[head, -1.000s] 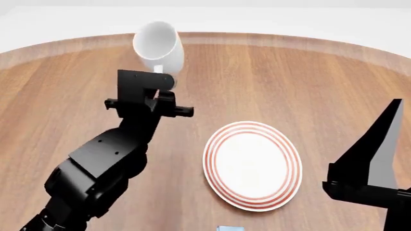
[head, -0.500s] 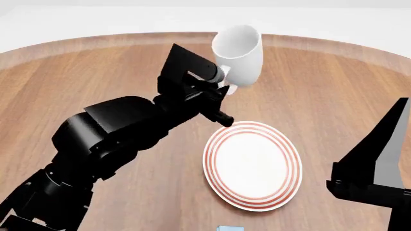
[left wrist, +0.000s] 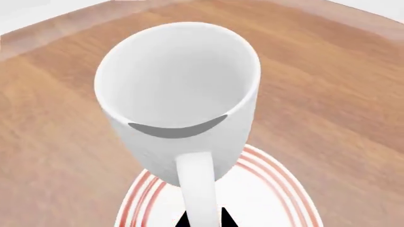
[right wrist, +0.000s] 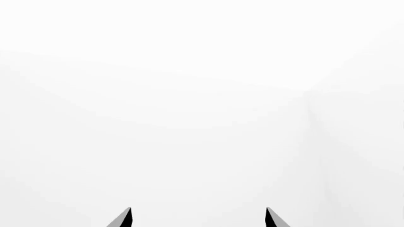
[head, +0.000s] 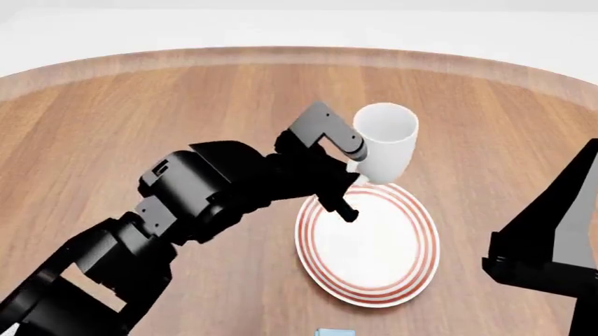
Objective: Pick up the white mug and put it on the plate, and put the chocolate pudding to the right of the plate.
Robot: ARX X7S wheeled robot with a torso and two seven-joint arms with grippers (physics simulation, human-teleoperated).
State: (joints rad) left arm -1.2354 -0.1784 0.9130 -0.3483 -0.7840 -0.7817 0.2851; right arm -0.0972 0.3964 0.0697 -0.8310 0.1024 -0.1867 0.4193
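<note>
Across the round brown wooden table [head: 140, 126], the left gripper [head: 353, 170] clamps the loop handle of the glossy white ceramic mug [head: 385, 143], upright above the far rim of the red-ringed white plate [head: 369, 241]. The right gripper [right wrist: 198, 218] stands spread, holding nothing.

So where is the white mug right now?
In the head view the white mug is held by its handle in the left gripper, at the far edge of the plate.
</note>
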